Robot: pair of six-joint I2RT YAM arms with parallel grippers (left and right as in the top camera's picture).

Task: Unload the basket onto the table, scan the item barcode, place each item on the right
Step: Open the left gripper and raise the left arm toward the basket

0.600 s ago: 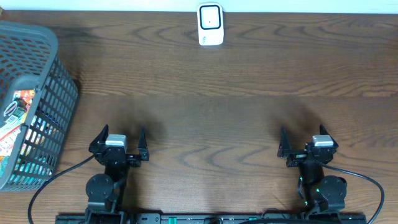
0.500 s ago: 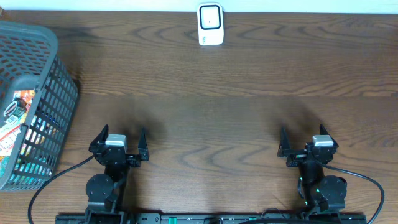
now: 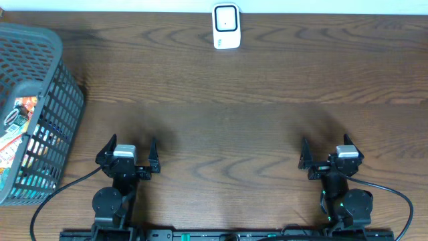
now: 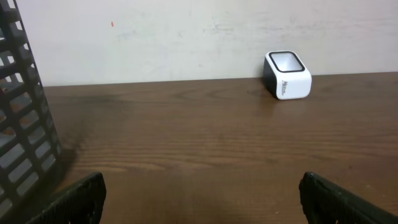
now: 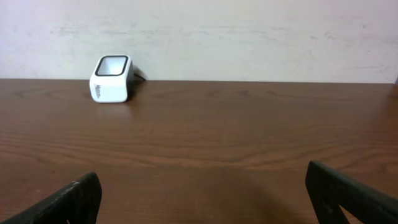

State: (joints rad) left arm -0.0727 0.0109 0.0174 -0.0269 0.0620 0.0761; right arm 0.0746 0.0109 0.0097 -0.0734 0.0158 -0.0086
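A white barcode scanner (image 3: 226, 27) with a dark window stands at the table's far edge, centre; it shows in the left wrist view (image 4: 287, 76) and the right wrist view (image 5: 112, 79). Colourful packaged items (image 3: 16, 124) lie inside the grey mesh basket (image 3: 67, 100) at the left; no barcode is legible. My left gripper (image 3: 132, 146) hovers near the front edge, open and empty (image 4: 202, 186), just right of the basket. My right gripper (image 3: 326, 146) is at the front right, also open with nothing between its fingers (image 5: 202, 180).
The basket wall (image 4: 18, 124) rises close to the left gripper's left side. A pale wall runs behind the table's far edge. Dark wood tabletop (image 3: 227, 120) stretches between the grippers and the scanner.
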